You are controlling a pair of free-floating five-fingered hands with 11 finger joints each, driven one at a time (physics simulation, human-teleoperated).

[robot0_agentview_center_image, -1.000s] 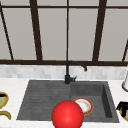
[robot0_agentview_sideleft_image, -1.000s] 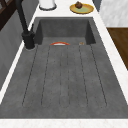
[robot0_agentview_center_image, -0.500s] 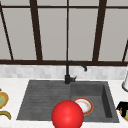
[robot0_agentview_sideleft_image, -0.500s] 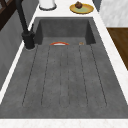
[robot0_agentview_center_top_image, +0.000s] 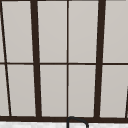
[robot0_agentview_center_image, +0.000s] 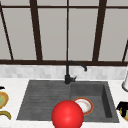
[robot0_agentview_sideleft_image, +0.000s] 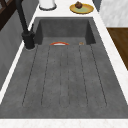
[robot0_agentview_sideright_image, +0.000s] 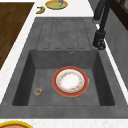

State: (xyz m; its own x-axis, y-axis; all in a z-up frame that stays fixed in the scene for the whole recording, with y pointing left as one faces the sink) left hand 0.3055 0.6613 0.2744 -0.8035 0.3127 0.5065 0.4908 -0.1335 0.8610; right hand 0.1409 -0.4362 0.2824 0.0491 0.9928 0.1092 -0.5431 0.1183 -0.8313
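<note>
Nothing has moved since the earlier frames: every object sits where it did, and both hands hang in place.

From my seat, the right hand (robot0_agentview_center_image: pixel 122 108) is a black shape at the right edge of the front view, just above a yellow plate (robot0_agentview_center_image: pixel 125 117) on the right counter. I cannot tell whether its fingers are curled or straight. A black sliver at the far left edge looks like the left hand (robot0_agentview_center_image: pixel 2 88), over a green-centred plate (robot0_agentview_center_image: pixel 3 99) with a banana (robot0_agentview_center_image: pixel 5 114) near it. Its state I cannot tell either.

The red-rimmed plate (robot0_agentview_sideright_image: pixel 70 81) lies flat on the floor of the sink basin (robot0_agentview_sideright_image: pixel 25 75), right of the black faucet (robot0_agentview_center_image: pixel 68 72). It is to the left of the right hand and lower, and well apart from the left hand across the drainboard (robot0_agentview_sideleft_image: pixel 65 75), so the right hand is the nearer. A small drain plug (robot0_agentview_sideright_image: pixel 38 91) sits beside the plate. A red ball (robot0_agentview_center_image: pixel 67 115) shows at the sink's near edge, overlapping the plate's left rim.
</note>
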